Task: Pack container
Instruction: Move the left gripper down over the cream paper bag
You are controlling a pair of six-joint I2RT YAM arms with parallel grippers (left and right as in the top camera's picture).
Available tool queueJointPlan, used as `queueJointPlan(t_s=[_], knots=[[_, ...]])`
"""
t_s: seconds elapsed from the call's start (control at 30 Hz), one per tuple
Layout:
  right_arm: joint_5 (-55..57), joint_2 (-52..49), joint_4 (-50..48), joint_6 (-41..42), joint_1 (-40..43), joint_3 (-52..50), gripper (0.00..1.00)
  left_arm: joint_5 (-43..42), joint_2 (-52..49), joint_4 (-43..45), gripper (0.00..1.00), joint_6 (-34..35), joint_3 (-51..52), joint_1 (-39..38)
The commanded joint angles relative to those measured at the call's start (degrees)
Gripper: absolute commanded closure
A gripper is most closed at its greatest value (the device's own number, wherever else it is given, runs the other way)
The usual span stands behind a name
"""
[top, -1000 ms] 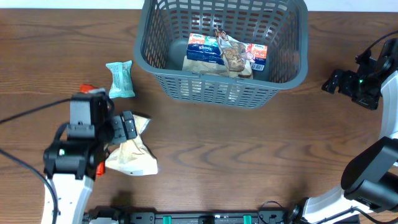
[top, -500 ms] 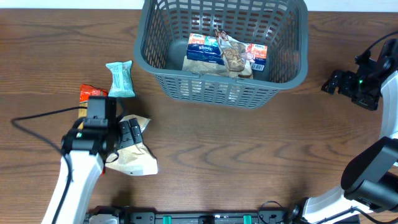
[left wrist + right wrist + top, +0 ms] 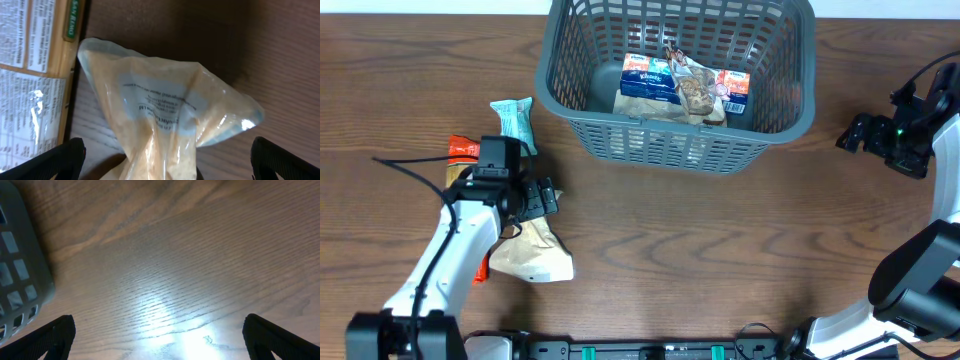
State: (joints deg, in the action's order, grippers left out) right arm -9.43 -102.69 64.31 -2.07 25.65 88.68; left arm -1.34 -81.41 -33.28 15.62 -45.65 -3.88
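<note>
The dark grey container (image 3: 775, 125) stands at the far middle of the table and holds tissue packs (image 3: 650, 78) and a clear snack bag (image 3: 695, 90). My left gripper (image 3: 535, 198) is open, its fingers either side of the top of a tan clear bag (image 3: 532, 252) lying on the table. In the left wrist view the bag (image 3: 165, 110) fills the gap between the open fingers (image 3: 167, 167). My right gripper (image 3: 855, 132) is open and empty at the far right, beside the container's corner (image 3: 22, 270), over bare wood (image 3: 160, 340).
A teal packet (image 3: 513, 125) lies left of the container. A yellow labelled package (image 3: 35, 75) with orange ends lies beside the tan bag, partly under my left arm. The table is brown wood.
My left arm has moved down and slightly to the right, bringing the open gripper over the top end of the tan bag. The right arm has not moved.
</note>
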Motion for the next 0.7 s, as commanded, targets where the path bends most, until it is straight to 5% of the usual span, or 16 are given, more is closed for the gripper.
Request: queueJointPlan(t_s=[0.0,0.67], knots=[[-0.5,-0.2,0.3,0.3,0.1,-0.3,0.01,-0.1,-2.3,0.0,0.01,-1.2,-0.1,-0.2],[-0.5,-0.2,1.1,0.3,0.1,-0.3,0.01,-0.1,-8.5,0.8,0.00,-1.4,0.0,-0.2]])
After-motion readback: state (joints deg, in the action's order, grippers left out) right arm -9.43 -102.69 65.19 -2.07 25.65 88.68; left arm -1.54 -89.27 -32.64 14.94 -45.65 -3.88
